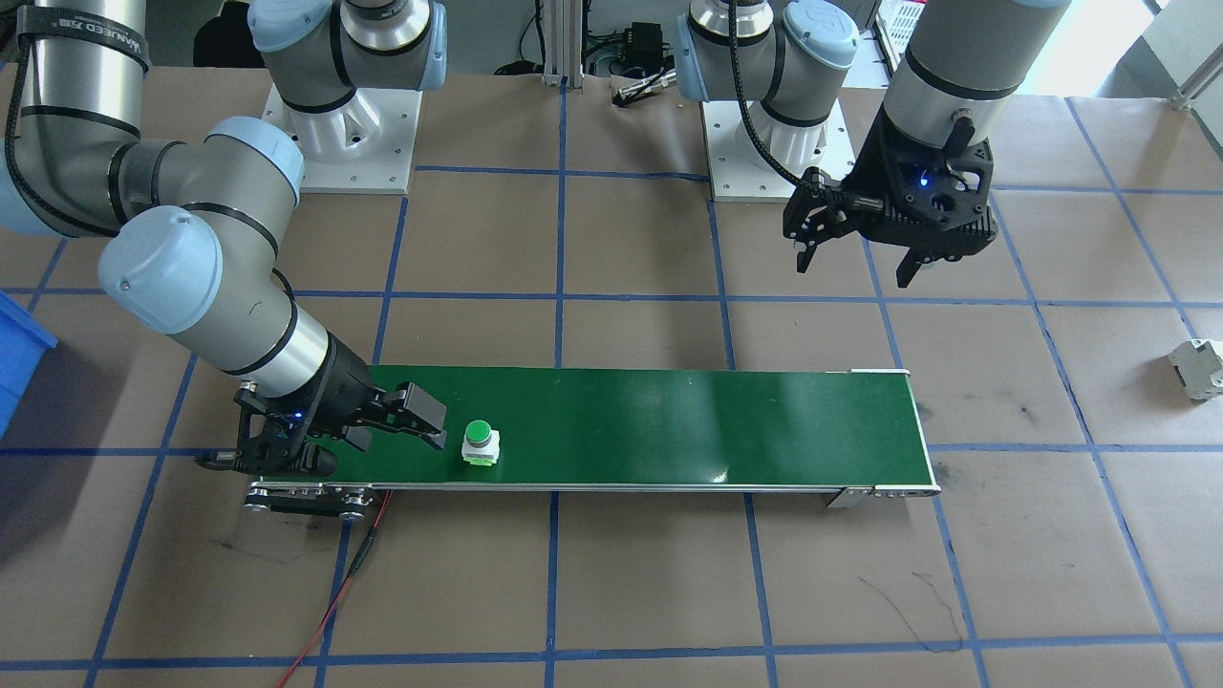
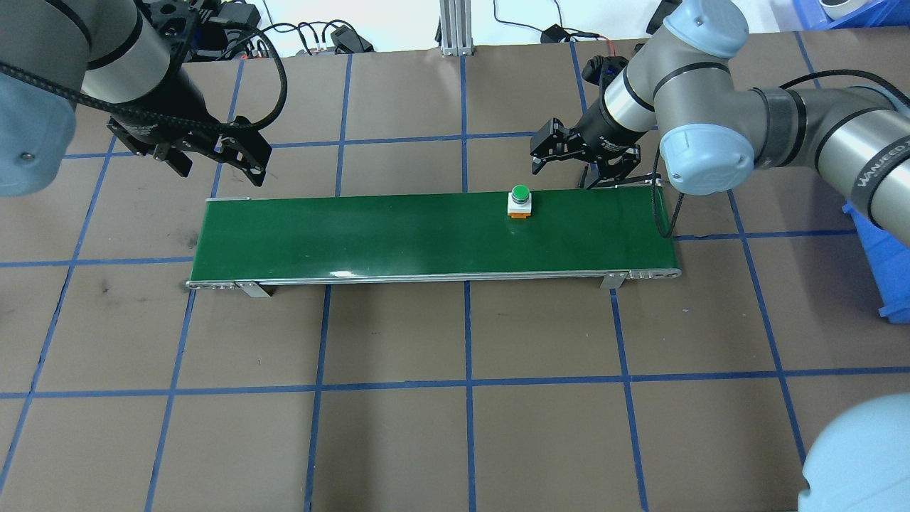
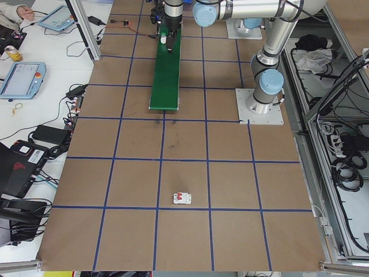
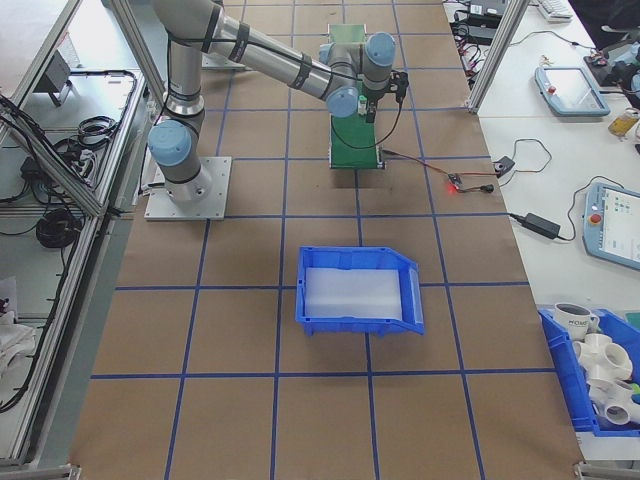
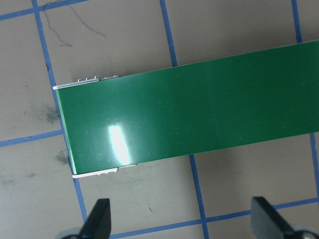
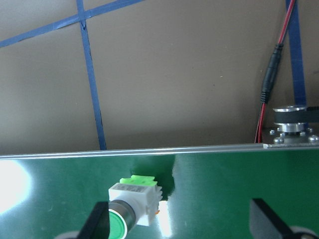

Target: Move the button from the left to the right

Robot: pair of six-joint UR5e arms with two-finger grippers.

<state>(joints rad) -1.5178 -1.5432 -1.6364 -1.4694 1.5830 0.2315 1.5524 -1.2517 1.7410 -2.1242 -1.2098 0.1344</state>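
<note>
The button (image 2: 520,201) stands upright on the green conveyor belt (image 2: 398,235), near the belt's far edge and toward its right end; its green cap shows as well in the front view (image 1: 481,441). My right gripper (image 2: 569,167) hovers low just beyond it, open and holding nothing. In the right wrist view the button (image 6: 133,201) sits close by one of the fingertips (image 6: 99,224), apart from the other. My left gripper (image 2: 213,163) hangs open above the table behind the belt's left end, with the belt (image 5: 199,109) below it.
A boxy grey-white part (image 1: 1199,368) lies on the brown table past the belt's left end. A blue bin (image 4: 360,290) stands on the robot's right side. A red cable (image 1: 334,592) runs from the belt's motor end toward the far edge.
</note>
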